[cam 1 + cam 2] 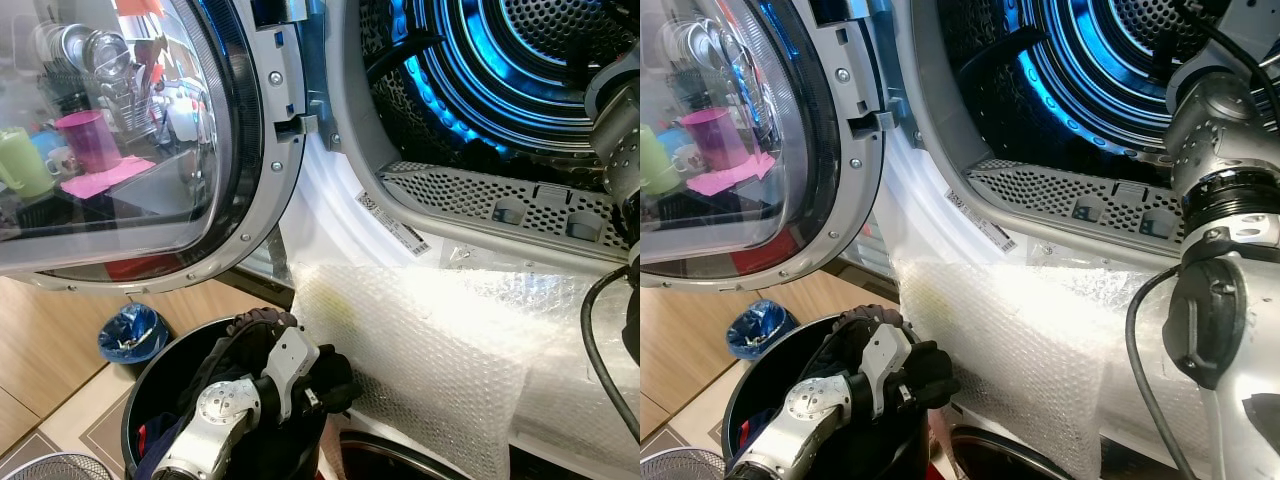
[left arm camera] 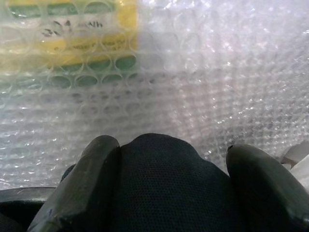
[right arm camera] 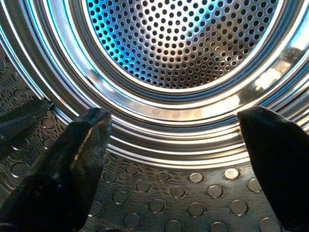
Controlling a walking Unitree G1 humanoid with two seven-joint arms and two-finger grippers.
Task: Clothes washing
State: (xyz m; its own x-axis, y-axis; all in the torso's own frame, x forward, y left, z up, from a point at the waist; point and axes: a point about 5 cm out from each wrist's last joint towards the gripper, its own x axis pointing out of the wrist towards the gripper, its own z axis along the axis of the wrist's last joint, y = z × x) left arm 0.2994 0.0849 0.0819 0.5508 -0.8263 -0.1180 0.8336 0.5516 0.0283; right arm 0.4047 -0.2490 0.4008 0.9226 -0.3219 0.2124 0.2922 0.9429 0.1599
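My left gripper (image 1: 325, 385) is shut on a dark garment (image 2: 169, 188), which bulges between its two fingers (image 2: 96, 164). It holds the cloth just above a black laundry basket (image 1: 165, 385) with more dark clothes inside, right against the bubble wrap (image 1: 430, 350) draped over the machine's front. The washer drum (image 1: 520, 70) stands open and glows blue. My right arm (image 1: 1220, 180) reaches into it. In the right wrist view my right gripper (image 3: 178, 130) is open inside the perforated steel drum (image 3: 178, 48), with nothing between its fingers.
The round glass door (image 1: 130, 140) hangs open on the left, above the basket. A small bin with a blue bag (image 1: 132, 332) is in front of the wooden cabinet beside it. A black cable (image 1: 1140, 340) loops from my right arm.
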